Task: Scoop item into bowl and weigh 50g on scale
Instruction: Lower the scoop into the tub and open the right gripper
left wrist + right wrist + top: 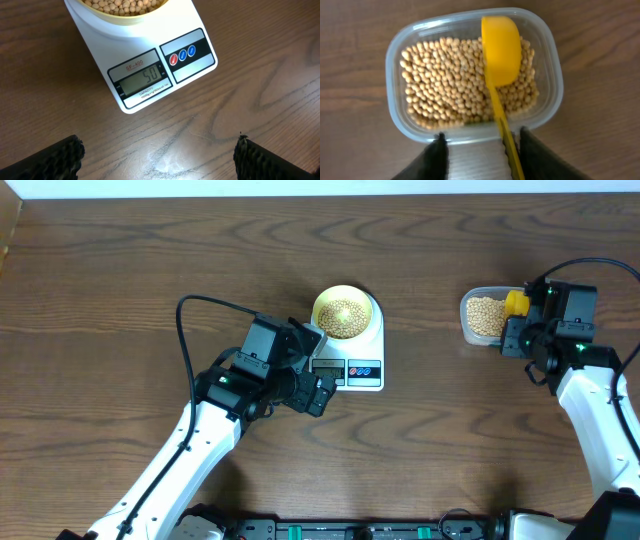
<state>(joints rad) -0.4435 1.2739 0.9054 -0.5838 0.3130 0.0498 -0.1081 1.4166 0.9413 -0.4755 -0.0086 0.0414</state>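
Left claw point(157, 152) hung just in front of the scale point(150, 50), fully spread, holding nothing, with bare bench point(100, 280) between its fingers. The scale's display point(145, 81) read 50. The bowl point(345, 290) sat on the scale's platform with a heap of beans point(450, 80) in it, so the target looked met.

Risk one: the left claw was well above the scale's front edge. Only a large dip could nudge the scale or press on it, which would shift the reading or slide the bowl.

To the right of the scale, well apart from it, stood the clear tub point(460, 20), mostly full of beans. The yellow scoop point(501, 50) lay in the tub, cup on the beans and handle over the near rim.

Right claw point(481, 145), right of the scale beside the tub, stood partly open. The scoop handle ran between its fingers, closer to one of them, and neither finger visibly clamped it.

Risk two: if that claw pulled back skewed, a finger could catch the handle. That could flip the scoop, fling beans onto the bench or drag the tub.

Risk three: one more scoop carried to the bowl would overshoot the weight. Likely best to stop adding.
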